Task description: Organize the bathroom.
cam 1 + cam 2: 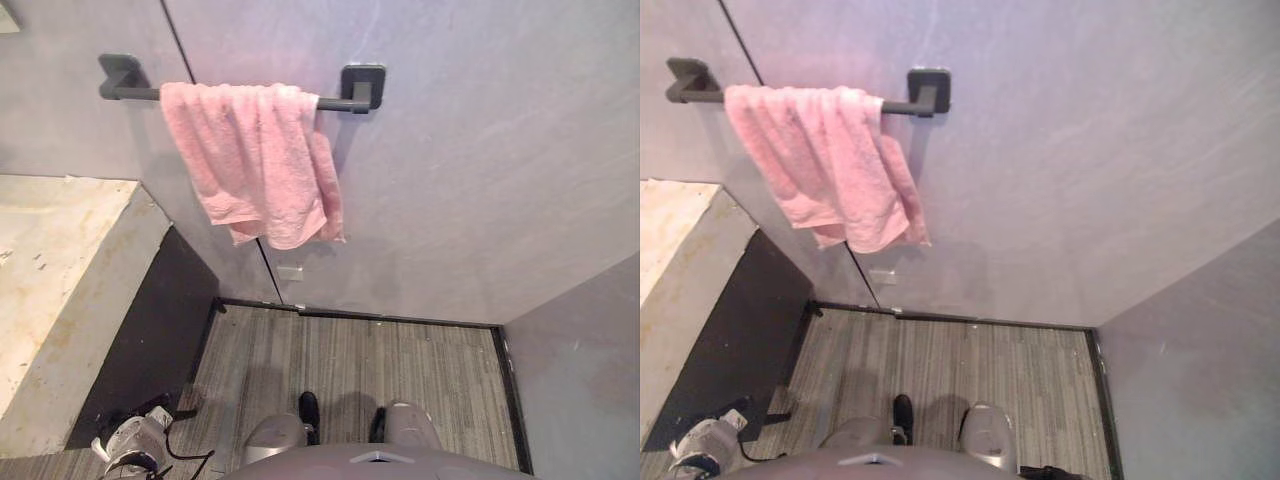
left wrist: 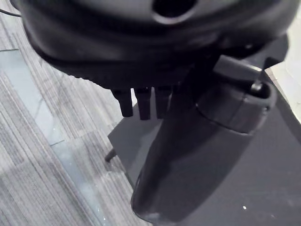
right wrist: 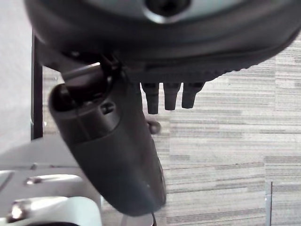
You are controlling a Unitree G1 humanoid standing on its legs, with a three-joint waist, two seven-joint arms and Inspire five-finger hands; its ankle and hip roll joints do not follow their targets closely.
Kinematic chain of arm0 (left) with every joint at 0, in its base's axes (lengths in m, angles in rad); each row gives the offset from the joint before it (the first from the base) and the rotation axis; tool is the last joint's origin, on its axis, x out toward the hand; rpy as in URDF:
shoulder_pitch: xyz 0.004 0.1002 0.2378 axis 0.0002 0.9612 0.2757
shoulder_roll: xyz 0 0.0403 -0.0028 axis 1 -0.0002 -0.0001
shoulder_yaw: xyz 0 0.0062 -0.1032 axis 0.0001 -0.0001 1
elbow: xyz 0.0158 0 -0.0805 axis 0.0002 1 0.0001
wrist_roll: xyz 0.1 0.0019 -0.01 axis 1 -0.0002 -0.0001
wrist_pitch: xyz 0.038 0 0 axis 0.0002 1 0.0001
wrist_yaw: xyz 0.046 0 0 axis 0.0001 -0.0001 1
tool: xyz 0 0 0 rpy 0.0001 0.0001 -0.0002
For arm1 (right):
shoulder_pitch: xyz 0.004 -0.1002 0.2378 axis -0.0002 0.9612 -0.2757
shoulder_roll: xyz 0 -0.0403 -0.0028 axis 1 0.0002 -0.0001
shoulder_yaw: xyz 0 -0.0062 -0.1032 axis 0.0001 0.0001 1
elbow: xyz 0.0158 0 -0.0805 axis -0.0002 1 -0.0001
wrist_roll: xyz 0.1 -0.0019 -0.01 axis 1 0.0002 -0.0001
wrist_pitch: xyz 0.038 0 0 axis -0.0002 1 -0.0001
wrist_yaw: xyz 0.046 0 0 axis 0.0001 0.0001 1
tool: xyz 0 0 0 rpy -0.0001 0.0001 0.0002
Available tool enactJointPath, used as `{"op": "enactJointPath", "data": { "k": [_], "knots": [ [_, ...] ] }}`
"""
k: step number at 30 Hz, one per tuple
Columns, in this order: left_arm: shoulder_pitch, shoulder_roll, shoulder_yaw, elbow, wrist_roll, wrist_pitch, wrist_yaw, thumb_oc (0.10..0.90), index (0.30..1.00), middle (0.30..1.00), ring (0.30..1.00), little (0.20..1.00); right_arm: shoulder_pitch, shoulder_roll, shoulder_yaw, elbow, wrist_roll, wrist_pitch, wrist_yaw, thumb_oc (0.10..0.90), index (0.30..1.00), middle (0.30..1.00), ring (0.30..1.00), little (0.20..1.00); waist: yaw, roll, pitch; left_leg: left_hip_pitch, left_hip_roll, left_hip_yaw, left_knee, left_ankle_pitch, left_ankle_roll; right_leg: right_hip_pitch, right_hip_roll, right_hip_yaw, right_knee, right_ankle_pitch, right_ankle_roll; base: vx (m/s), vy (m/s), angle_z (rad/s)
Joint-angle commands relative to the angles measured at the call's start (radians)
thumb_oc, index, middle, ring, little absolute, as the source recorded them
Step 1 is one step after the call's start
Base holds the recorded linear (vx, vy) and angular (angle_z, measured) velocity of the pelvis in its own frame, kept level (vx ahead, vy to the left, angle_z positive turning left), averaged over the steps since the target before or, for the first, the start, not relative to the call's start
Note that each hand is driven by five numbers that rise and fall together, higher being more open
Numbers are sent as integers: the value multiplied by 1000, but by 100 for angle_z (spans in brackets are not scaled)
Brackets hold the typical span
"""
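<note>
Striped grey floor (image 1: 350,365) lies nearest, running from my position to the foot of the far wall.

Left hand (image 2: 141,101): its wrist view shows it hanging above the floor where the striped covering meets a black panel (image 1: 150,340). Fingers (image 2: 126,102) point down at a slant in a short row, thumb relaxed beside them. Nothing between them; hand is loose and empty.

Right hand (image 3: 169,96): its wrist view shows it hanging above the striped floor. Fingers (image 3: 153,101) straight, thumb relaxed alongside. Also loose and empty.

Task item: pink towel (image 1: 255,165). It hangs over a dark towel bar (image 1: 345,102) fixed to the far wall (image 1: 480,150). The bar runs left to right between two dark square brackets. The towel covers the middle and left part of the bar; a short bare length of bar shows on each side of it. The cloth is bunched in folds at the top and drapes unevenly, the lower edge slanting, with the longest part toward the right. It rests flat against the wall below the bar.

Other items: a pale, stained counter or ledge (image 1: 50,270) sits at the left, with the black panel below its right side, reaching down to the floor. A dark baseboard strip (image 1: 400,320) marks the join of floor and far wall. A second grey wall (image 1: 590,380) closes the right side. A thin dark seam runs down the far wall, passing behind the towel.
</note>
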Motion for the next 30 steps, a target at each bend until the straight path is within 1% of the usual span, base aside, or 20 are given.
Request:
{"op": "enactJointPath", "data": {
  "k": [1,2,4,6,7,10,11,12,13,14,15,16,17,19,20,23,25,28,30],
  "knots": [
    [13,126,-1,-110,145,-77,-81,800,900,900,900,900,13,-19,6,18,-24,-57,8,800,900,900,900,900,-8,-56,-12,-27,4,-62,182,-162,24,43,-11,64,-350,243,84,133,-260,4],
    [16,139,-31,-149,179,-92,-93,800,900,900,900,900,10,-23,8,3,6,-62,12,800,900,900,900,900,-11,-63,-14,-34,6,-75,194,-173,27,56,14,98,-382,234,79,71,-203,17],
    [20,142,-47,-169,221,-116,-122,800,900,900,900,900,9,-27,6,-10,22,-65,17,800,900,900,900,900,-12,-69,-17,-43,4,-94,203,-174,28,63,20,116,-396,245,81,55,-167,45],
    [38,142,-87,-282,278,-104,-195,800,900,900,900,900,0,-44,15,-66,49,-79,31,800,900,900,900,900,-3,-67,-23,-40,34,-86,189,-152,12,93,38,91,-400,226,67,102,-164,71],
    [41,168,-113,-353,340,-89,-266,800,900,900,900,900,-5,-63,20,-122,73,-108,32,800,900,900,900,900,-4,-63,-30,-40,53,-84,180,-143,5,104,47,81,-409,217,58,93,-96,47],
    [47,185,-121,-392,364,-77,-298,800,900,900,900,900,-5,-70,21,-168,84,-108,17,800,900,900,900,900,-4,-63,-32,-40,61,-84,176,-139,2,105,48,76,-409,213,55,42,-51,38],
    [62,227,-133,-477,391,-53,-372,800,900,900,900,900,-9,-95,22,-267,103,-110,13,800,900,900,900,900,-6,-61,-34,-37,74,-81,161,-130,-5,105,53,72,-414,210,52,45,-74,38],
    [68,249,-133,-519,413,-43,-408,800,900,900,900,900,-12,-109,23,-321,109,-108,-1,800,900,900,900,900,-7,-61,-33,-33,79,-79,151,-125,-7,107,54,70,-418,210,50,42,-67,19],
    [70,259,-134,-537,422,-46,-425,800,900,900,900,900,-13,-116,23,-344,114,-115,-5,800,900,900,900,900,-7,-60,-33,-30,82,-78,146,-123,-8,107,55,69,-419,210,50,38,-46,1],
    [82,300,-129,-610,419,-33,-461,800,900,900,900,900,-17,-148,15,-459,144,-107,-11,800,900,900,900,900,-11,-60,-32,-23,88,-74,131,-118,-10,103,54,69,-420,212,52,51,-47,-8],
    [89,328,-116,-664,408,-30,-471,800,900,900,900,900,-19,-176,3,-572,140,-98,-39,800,900,900,900,900,-17,-60,-32,-13,94,-65,119,-115,-12,100,52,69,-419,213,56,57,-49,-10],
    [86,343,-110,-687,393,-32,-470,800,900,900,900,900,-21,-192,-2,-629,149,-102,-40,800,900,900,900,900,-22,-61,-34,-7,97,-59,113,-114,-12,99,50,70,-418,215,59,40,-37,-4],
    [76,356,-102,-708,395,-35,-470,800,900,900,900,900,-24,-205,-5,-713,154,-91,-55,800,900,900,900,900,-27,-62,-35,-3,100,-51,107,-114,-11,94,48,69,-415,215,62,20,-31,6],
    [35,378,-99,-758,406,-36,-458,800,900,900,900,900,-48,-231,-16,-829,146,-113,-75,800,900,900,900,900,-38,-68,-37,4,107,-36,99,-114,-12,84,43,71,-411,217,69,20,-57,-1],
    [7,391,-111,-772,419,-36,-459,800,900,900,900,900,-68,-246,-22,-873,147,-107,-79,800,900,900,900,900,-42,-70,-38,7,110,-29,97,-114,-13,80,42,69,-408,217,73,34,-74,-7],
    [-76,431,-159,-811,462,-36,-443,800,900,900,900,900,-155,-301,-20,-942,167,-131,-94,800,900,900,900,900,-45,-72,-40,14,115,-18,95,-116,-14,76,38,71,-406,219,80,47,-63,1],
    [-166,475,-192,-809,457,-28,-432,800,900,900,900,900,-254,-341,2,-961,210,-103,-106,800,900,900,900,900,-43,-67,-43,18,118,-16,89,-114,-16,75,35,71,-401,216,80,59,-40,4],
    [-255,503,-223,-796,443,-33,-402,800,900,900,900,900,-358,-350,36,-968,238,-73,-120,800,900,900,900,900,-41,-63,-43,19,122,-14,84,-113,-22,74,34,68,-397,211,79,14,-8,1],
    [-359,531,-258,-782,413,-24,-382,800,900,900,900,900,-474,-348,91,-963,258,-37,-154,800,900,900,900,900,-38,-59,-43,17,125,-13,83,-112,-26,70,31,64,-394,209,76,16,-34,0]
  ]
}}
